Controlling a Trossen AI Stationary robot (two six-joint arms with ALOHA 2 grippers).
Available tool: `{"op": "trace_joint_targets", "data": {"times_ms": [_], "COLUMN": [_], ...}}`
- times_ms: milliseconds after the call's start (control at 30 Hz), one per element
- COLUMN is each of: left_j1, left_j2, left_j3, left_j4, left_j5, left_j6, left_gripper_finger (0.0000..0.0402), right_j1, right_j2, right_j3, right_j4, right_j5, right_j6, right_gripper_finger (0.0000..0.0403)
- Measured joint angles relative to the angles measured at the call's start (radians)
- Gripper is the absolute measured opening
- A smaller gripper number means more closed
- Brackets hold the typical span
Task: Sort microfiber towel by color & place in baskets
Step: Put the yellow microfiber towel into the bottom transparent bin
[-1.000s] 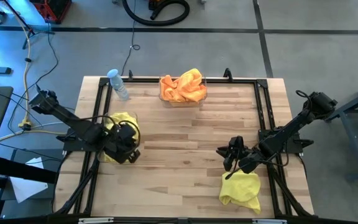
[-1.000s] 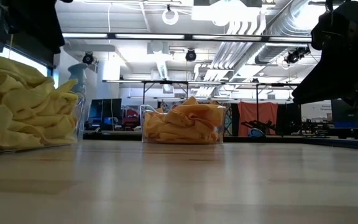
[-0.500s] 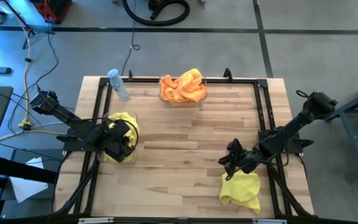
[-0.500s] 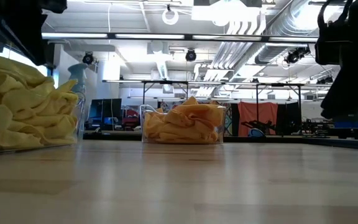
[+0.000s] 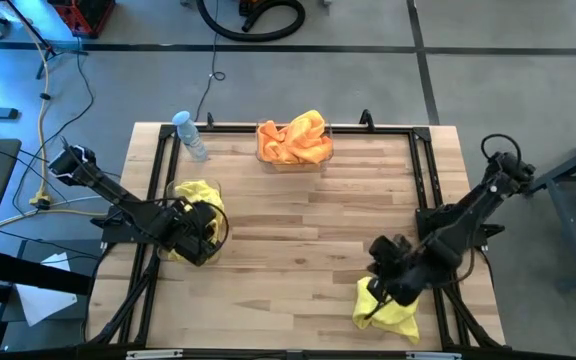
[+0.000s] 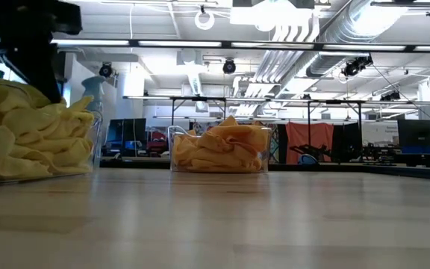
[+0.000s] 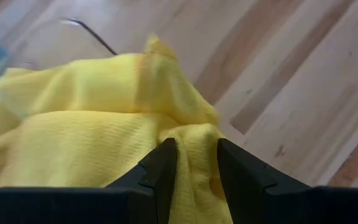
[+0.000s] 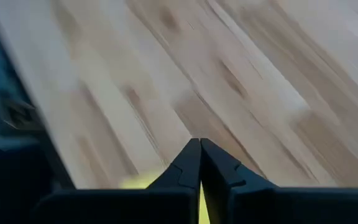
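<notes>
1. While the left gripper (image 5: 200, 228) sits over the yellow pile (image 5: 196, 195) at the table's (image 5: 298, 230) 9 o'clock side, its fingers (image 7: 164, 169) stand slightly apart with a fold of yellow towel (image 7: 104, 124) between them, not pinching it.
2. That pile fills the left basket (image 6: 94, 149), which shows in the low view heaped with yellow cloth (image 6: 28, 134).
3. At 12 o'clock, the second basket (image 5: 293, 160) holds the orange towels (image 5: 293, 140), bunched above its rim; the low view shows them (image 6: 222, 148) inside the clear tub (image 6: 176, 153).
4. Toward 5 o'clock, the right gripper (image 5: 383, 285) is raised over the upper edge of a loose yellow towel (image 5: 393, 312) lying on the wood.
5. In the right wrist view its fingers (image 8: 191, 163) are clenched tip to tip, and a sliver of yellow (image 8: 138, 182) shows beside them and between their bases; whether cloth is caught there I cannot tell.
6. A spray bottle (image 5: 190, 135) stands at 11 o'clock, near the frame rail (image 5: 163, 165), apart from both baskets.
7. Black rails (image 5: 423, 175) border the table on the left, right and far sides.
</notes>
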Motion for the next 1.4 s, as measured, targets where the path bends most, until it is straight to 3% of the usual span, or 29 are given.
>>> {"op": "trace_joint_targets", "data": {"times_ms": [133, 233, 400, 600, 933, 1100, 1233, 1400], "left_j1": [-0.021, -0.034, -0.035, -0.035, -0.036, -0.035, -0.025, -0.019], "left_j2": [0.000, 0.000, 0.000, 0.000, 0.007, 0.023, 0.025, 0.026], "left_j3": [-0.033, -0.039, -0.039, -0.039, -0.039, -0.038, -0.038, -0.038], "left_j4": [0.118, 0.219, 0.392, 0.549, 0.577, 0.612, 0.690, 0.818], "left_j5": [-0.021, -0.079, -0.155, -0.162, -0.162, -0.158, -0.139, -0.141], "left_j6": [0.049, 0.137, 0.289, 0.435, 0.407, 0.452, 0.513, 0.621], "left_gripper_finger": [0.0106, 0.0106, 0.0106, 0.0106, 0.0106, 0.0106, 0.0106, 0.0106], "right_j1": [0.038, 0.076, 0.120, 0.121, 0.120, 0.120, 0.100, 0.041], "right_j2": [0.105, 0.166, 0.243, 0.313, 0.470, 0.567, 0.602, 0.597], "right_j3": [0.143, 0.179, 0.181, 0.181, 0.181, 0.181, 0.186, 0.183], "right_j4": [-0.250, -0.307, -0.299, -0.277, -0.109, -0.077, -0.053, -0.040], "right_j5": [-0.154, -0.216, -0.231, -0.279, -0.330, -0.356, -0.366, -0.253], "right_j6": [0.083, 0.083, 0.088, 0.089, 0.095, 0.047, 0.004, -0.102], "right_gripper_finger": [0.0006, 0.0006, 0.0016, 0.0063, 0.0177, 0.0202, 0.0176, 0.0050]}}
